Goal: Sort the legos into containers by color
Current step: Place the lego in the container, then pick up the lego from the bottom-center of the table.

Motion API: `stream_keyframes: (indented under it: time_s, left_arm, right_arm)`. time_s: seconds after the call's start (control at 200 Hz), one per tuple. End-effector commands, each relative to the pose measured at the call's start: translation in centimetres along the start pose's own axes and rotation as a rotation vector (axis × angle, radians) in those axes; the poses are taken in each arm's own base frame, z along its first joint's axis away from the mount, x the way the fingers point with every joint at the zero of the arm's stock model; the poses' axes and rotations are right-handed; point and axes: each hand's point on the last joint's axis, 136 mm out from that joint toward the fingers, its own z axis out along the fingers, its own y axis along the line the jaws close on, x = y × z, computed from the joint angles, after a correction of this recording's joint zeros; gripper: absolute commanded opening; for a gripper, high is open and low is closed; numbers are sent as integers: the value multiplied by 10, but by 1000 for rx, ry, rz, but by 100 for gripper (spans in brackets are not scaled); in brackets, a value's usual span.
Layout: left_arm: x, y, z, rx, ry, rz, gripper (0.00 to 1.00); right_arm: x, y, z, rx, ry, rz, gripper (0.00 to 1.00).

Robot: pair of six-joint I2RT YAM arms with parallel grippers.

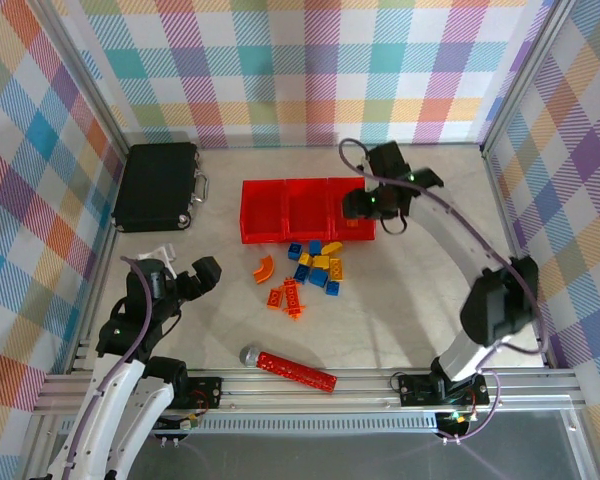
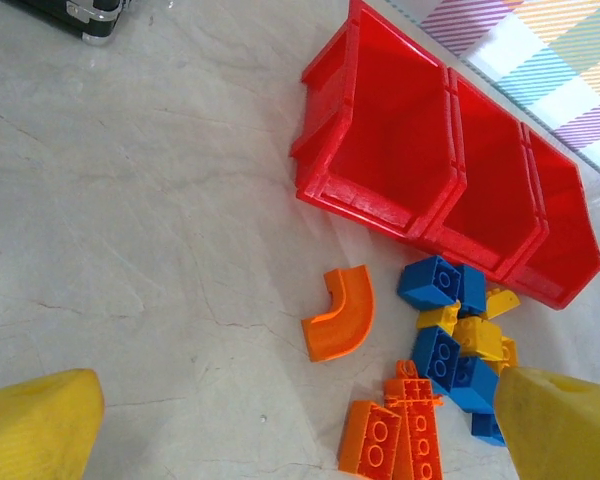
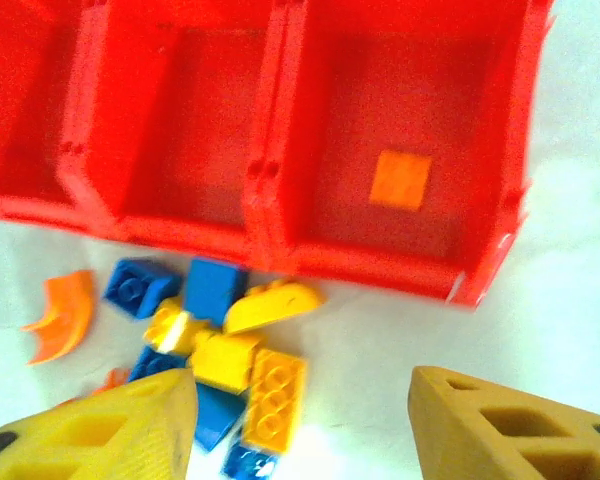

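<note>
Three joined red bins (image 1: 285, 212) sit mid-table. The rightmost bin (image 3: 400, 150) holds one flat orange piece (image 3: 400, 180); the other two look empty. In front of the bins lies a heap of blue and yellow legos (image 1: 320, 265), among them a yellow brick (image 3: 275, 395) and a blue brick (image 2: 430, 282). A curved orange piece (image 2: 340, 312) and orange bricks (image 2: 395, 435) lie left of the heap. My right gripper (image 1: 365, 212) hovers over the right bin's front edge, open and empty (image 3: 300, 420). My left gripper (image 1: 202, 275) is open and empty (image 2: 298, 400), left of the orange pieces.
A black case with a handle (image 1: 158, 185) lies at the back left. A long red studded bar with a grey ball end (image 1: 295, 370) lies near the front edge. Checkered walls close in the table on three sides.
</note>
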Motion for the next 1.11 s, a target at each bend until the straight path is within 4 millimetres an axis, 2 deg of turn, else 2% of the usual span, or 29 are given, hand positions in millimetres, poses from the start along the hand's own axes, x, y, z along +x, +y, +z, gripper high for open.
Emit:
stream_keyframes:
  time_s: [0.0,0.1,0.225,0.435,0.66,0.865,1.1]
  left_arm:
    - [-7,-9,0,29,-19,12,99]
    - [-11,-11,-3,22,-21,24,100]
    - [-16,-15,-8,21,-17,49,100]
    - [-19,-21,-12,41,-16,63,100]
    - [-19,-19,-19,39,-33,69,100]
    - [-22,-20,-26,49,-65,67,100]
    - [-22,-20,-24,54,-70,67,100]
  right_arm:
    - [43,29,6,-87,56,139,62]
    - [83,52,8,-73,92,127,69]
    - [128,82,17,-41,143,92,71]
    - [167,110,53,61,252,31,72]
    - [176,130,81,167,296,-40,74]
    - [175,129,97,226,304,-71,74]
    - [177,126,107,264,326,-105,72]
